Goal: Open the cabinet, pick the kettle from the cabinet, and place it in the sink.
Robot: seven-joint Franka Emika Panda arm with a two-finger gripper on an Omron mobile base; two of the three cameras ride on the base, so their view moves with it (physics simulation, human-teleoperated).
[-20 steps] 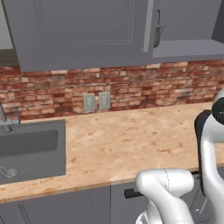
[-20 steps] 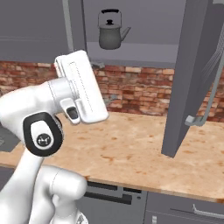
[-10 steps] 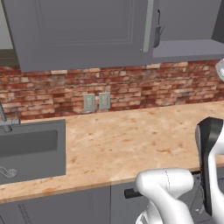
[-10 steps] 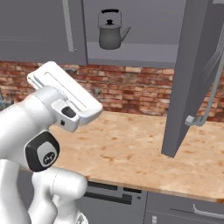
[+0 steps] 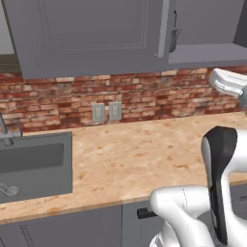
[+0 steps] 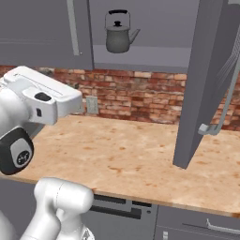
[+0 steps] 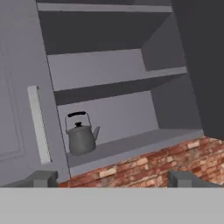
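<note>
Cabinet [image 6: 206,79]: the dark grey wall unit stands open, its right-hand door swung out over the tabletop with its long slim bar handle [image 6: 225,105] facing the room; the left-hand door [image 5: 91,34] is shut.
Kettle [image 6: 118,38]: a squat grey-silver kettle with a black arched handle sits upright on the cabinet's lowest shelf [image 7: 131,146], near the shelf's left end, just beside the closed door's edge, spout toward the open side; in the hand view it appears at [image 7: 81,134].
Upper shelves [image 7: 118,78]: two more grey shelves are seen above the kettle in the hand view.
Hand [image 7: 113,178]: released, its two dark fingertips [image 7: 43,178] standing wide apart at the bottom of the hand view, grasping nothing; it is pointed up into the open cabinet and well apart from the kettle.
Arm [image 6: 40,101]: the white arm is raised in front of the brick wall in the right base view, below and left of the kettle.
Sink [image 5: 34,166]: the dark recessed basin lies at the far left of the tabletop, a slim faucet [image 5: 6,132] at its back edge.
Tabletop [image 5: 140,154]: mottled tan stone running beneath the cabinets.
Backsplash [image 5: 144,94]: red brick, carrying two grey wall outlets [image 5: 107,112].
</note>
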